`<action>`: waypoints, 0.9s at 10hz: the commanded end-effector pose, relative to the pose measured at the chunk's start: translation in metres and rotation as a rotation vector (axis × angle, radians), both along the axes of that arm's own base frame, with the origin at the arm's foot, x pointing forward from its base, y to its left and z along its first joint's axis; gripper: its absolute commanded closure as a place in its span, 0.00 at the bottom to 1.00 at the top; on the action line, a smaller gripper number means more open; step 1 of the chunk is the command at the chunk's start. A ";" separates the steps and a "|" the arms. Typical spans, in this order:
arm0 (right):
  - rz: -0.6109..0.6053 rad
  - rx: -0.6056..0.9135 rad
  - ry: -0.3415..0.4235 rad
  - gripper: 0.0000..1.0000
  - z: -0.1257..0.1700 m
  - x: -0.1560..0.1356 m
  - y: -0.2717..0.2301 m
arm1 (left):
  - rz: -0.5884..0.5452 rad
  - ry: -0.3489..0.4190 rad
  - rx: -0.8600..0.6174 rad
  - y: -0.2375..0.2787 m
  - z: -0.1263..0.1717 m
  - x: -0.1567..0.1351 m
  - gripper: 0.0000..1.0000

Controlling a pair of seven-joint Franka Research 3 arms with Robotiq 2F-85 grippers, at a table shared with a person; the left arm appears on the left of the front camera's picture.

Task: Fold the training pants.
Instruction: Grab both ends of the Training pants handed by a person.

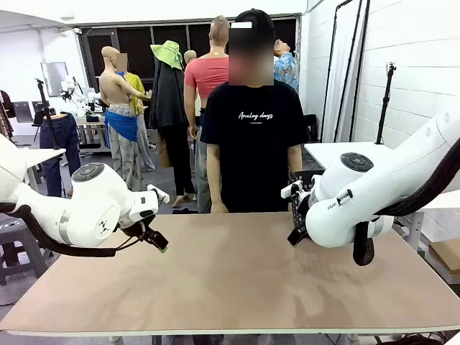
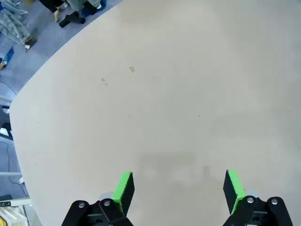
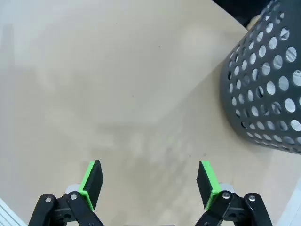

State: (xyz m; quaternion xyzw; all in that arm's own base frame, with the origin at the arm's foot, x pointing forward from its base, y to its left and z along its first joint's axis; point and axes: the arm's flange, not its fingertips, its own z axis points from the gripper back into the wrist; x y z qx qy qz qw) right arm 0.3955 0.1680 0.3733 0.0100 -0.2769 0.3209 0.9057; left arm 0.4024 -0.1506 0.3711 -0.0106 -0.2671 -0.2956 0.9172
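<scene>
The training pants are out of view. My left gripper (image 1: 159, 243) hovers just above the tan table (image 1: 230, 280) at its left side, open, with nothing between its green pads (image 2: 125, 186). My right gripper (image 1: 295, 236) hangs low over the table's far right part, also open and empty. In the right wrist view my right gripper (image 3: 149, 178) points down at bare tabletop. In the left wrist view my left gripper (image 2: 177, 184) points down at bare tabletop too.
A dark perforated basket (image 3: 265, 80) stands on the table close beside my right gripper, and it is partly hidden behind the right arm in the front view (image 1: 295, 192). A person in a black T-shirt (image 1: 251, 136) stands at the far edge, arms down.
</scene>
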 end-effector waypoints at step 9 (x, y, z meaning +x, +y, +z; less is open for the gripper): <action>0.000 0.000 0.000 0.00 0.000 0.000 0.000 | 0.000 0.000 0.000 0.000 0.000 0.000 0.00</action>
